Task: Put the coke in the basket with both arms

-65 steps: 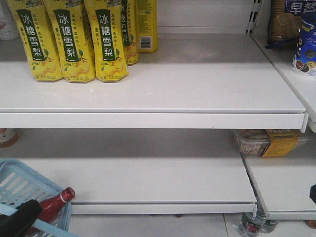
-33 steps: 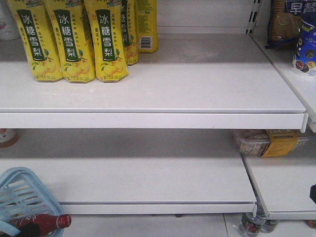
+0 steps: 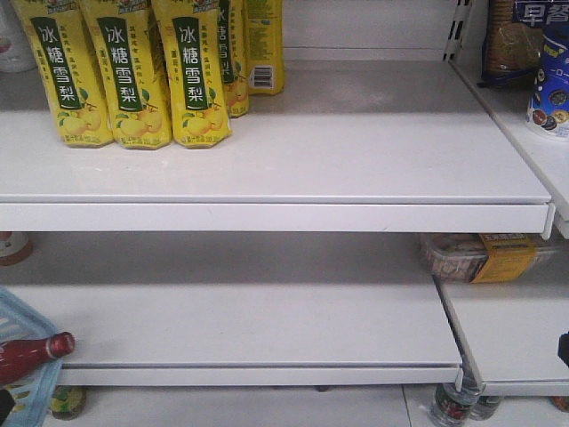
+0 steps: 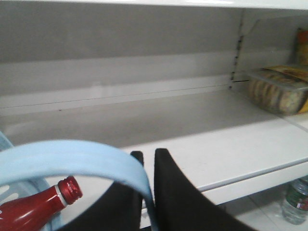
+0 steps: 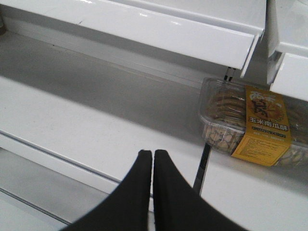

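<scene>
The coke lies tilted in the pale blue basket at the far lower left of the front view, with its red cap sticking out over the rim. In the left wrist view its red neck and cap show under the basket's handle. My left gripper is shut on that handle, which runs between the jaws. My right gripper is shut and empty, held above the lower white shelf to the right.
Yellow pear-drink bottles stand on the upper shelf. A clear biscuit box with a yellow label lies on the lower right shelf, also in the front view. Water bottles stand on the floor under the shelves.
The basket with the coke in it has moved left, mostly out of the front view. The bottle has tipped flatter. The black left gripper barely shows there.
</scene>
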Motion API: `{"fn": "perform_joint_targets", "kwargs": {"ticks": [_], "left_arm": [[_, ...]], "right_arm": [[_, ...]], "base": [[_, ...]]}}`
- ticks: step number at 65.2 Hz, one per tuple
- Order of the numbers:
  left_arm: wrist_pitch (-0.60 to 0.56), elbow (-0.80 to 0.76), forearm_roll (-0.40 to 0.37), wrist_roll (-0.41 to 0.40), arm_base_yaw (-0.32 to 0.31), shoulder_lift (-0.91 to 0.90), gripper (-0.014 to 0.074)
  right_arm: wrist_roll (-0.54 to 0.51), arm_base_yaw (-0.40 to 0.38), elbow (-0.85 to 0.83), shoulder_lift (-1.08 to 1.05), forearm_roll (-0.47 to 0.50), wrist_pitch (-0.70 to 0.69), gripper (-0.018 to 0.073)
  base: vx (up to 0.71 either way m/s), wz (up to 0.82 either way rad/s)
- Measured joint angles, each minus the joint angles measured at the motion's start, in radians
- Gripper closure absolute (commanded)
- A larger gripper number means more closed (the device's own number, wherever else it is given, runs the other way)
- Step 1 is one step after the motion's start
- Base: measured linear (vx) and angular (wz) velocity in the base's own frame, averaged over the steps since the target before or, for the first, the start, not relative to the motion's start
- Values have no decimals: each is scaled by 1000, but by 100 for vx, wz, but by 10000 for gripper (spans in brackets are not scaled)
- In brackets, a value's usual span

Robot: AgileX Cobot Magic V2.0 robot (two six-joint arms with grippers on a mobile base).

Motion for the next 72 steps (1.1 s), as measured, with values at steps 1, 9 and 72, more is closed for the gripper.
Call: {"fn": "perform_joint_targets", "kwargs": {"ticks": [1,9,72], "left_arm": [[2,0,0,0,10,0,603],[7,0,1,0,87,0,603],[-79,0,-1,-1,268,0,603]], "right_arm": [[0,0,0,0,0,0,564],[0,0,0,0,0,0,564],[0,0,0,0,0,0,564]], "base": [[0,0],[0,0],[0,0]]}}
